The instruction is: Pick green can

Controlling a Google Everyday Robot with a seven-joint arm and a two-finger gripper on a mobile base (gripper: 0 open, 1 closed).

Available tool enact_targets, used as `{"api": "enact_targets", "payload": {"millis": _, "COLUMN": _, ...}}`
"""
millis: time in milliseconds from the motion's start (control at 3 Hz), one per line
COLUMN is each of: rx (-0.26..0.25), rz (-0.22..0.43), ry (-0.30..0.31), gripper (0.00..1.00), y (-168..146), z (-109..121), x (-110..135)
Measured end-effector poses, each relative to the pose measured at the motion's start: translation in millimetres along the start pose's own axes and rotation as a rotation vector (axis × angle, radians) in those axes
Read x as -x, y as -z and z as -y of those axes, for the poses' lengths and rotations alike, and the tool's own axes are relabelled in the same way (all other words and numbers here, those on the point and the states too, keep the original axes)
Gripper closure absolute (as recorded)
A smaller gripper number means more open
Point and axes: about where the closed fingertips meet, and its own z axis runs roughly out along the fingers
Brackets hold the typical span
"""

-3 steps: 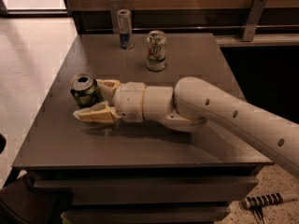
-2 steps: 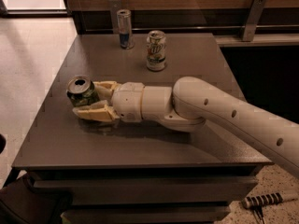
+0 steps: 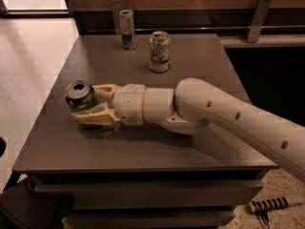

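Pincer (image 3: 89,104) sat low over the left part of the worktop (image 3: 200,56), its fingers (image 3: 97,118) clamped on either side of the green can (image 3: 78,95). Can was tilted, silver top toward camera. White-and-green can (image 3: 159,51) and slim blue can (image 3: 127,29) stood well apart near the far edge.

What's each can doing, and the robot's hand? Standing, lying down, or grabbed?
green can: held between the gripper's fingers, top up.
gripper: shut on the green can, low over the table's left side.
white-and-green can: standing, free, at the back.
blue can: standing, free, at the back.
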Motion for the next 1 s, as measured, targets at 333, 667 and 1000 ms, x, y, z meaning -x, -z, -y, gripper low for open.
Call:
{"api": "enact_targets", "payload": {"millis": 333, "rx": 0.0, "rz": 0.0, "ry": 0.0, "gripper": 1.0, "y": 0, "z": 0, "x": 0}}
{"api": "enact_targets", "payload": {"millis": 667, "rx": 0.012, "rz": 0.053, "ry": 0.041, "gripper": 1.0, "y": 9, "z": 7, "x": 23}}
{"api": "enact_targets", "payload": {"millis": 1000, "rx": 0.008, "rz": 0.085, "ry": 0.093, "gripper": 1.0, "y": 20, "z": 17, "x": 50}}
